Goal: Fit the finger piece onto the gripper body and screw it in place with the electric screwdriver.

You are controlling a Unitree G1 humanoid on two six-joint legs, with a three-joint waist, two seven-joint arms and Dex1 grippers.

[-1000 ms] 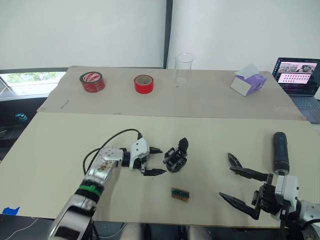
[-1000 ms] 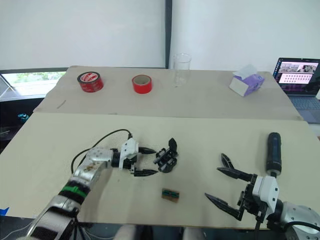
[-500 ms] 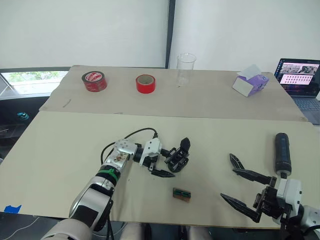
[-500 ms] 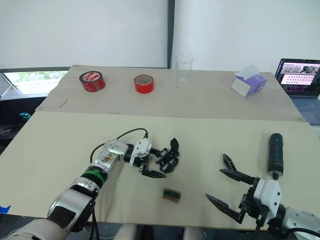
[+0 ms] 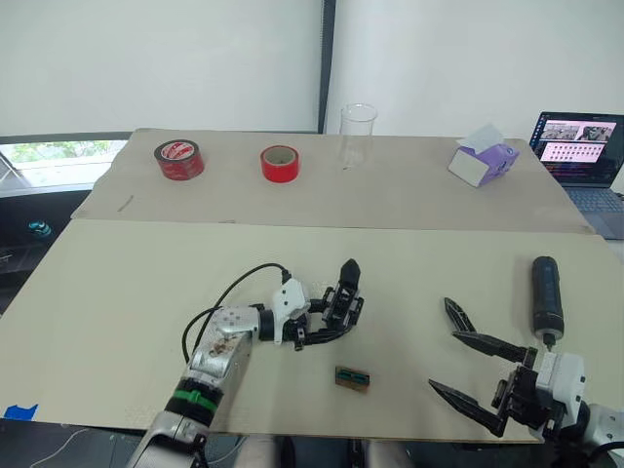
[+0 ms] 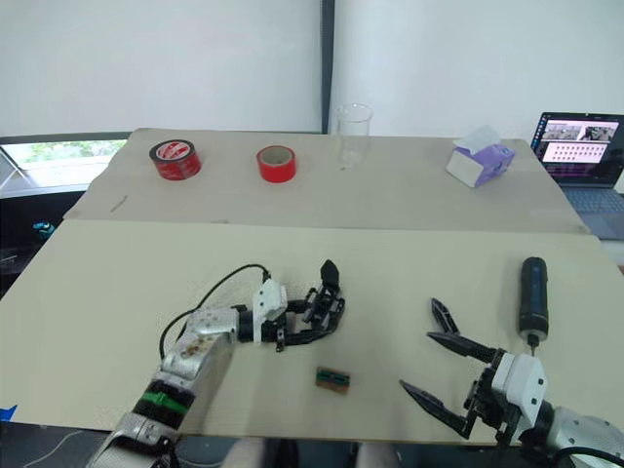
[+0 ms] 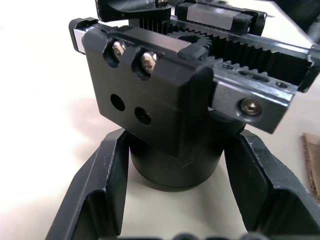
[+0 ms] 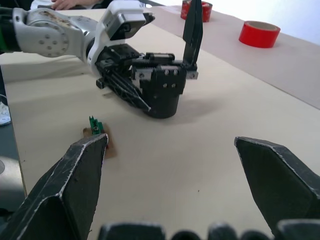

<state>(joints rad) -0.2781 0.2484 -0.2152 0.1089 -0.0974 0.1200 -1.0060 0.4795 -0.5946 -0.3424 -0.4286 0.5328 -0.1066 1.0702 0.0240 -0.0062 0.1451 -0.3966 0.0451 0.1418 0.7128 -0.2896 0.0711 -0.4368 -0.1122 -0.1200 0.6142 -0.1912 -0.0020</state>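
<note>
The gripper body (image 5: 343,300), a small black block with one pointed finger sticking up, stands near the middle of the table. My left gripper (image 5: 334,323) reaches it from the left and is shut on its round base (image 7: 172,167), one finger on each side. My right gripper (image 5: 441,343) hovers wide open over bare table at the front right, with nothing between its fingers. Beyond it, the electric screwdriver (image 5: 545,292) lies on the table with its thin bit pointing toward me. The finger piece lies on the table just beyond my right gripper's far finger.
A small flat green-brown piece (image 5: 352,377) lies just in front of the gripper body. On the far board stand two red tape rolls (image 5: 179,159) (image 5: 281,163), a clear cup (image 5: 358,132) and a purple-white box (image 5: 485,161). A laptop (image 5: 575,146) sits at the far right.
My left gripper has moved in and its fingers have come together on the gripper body's base. The body now stands more upright, its finger pointing up. The right gripper has hardly moved.
</note>
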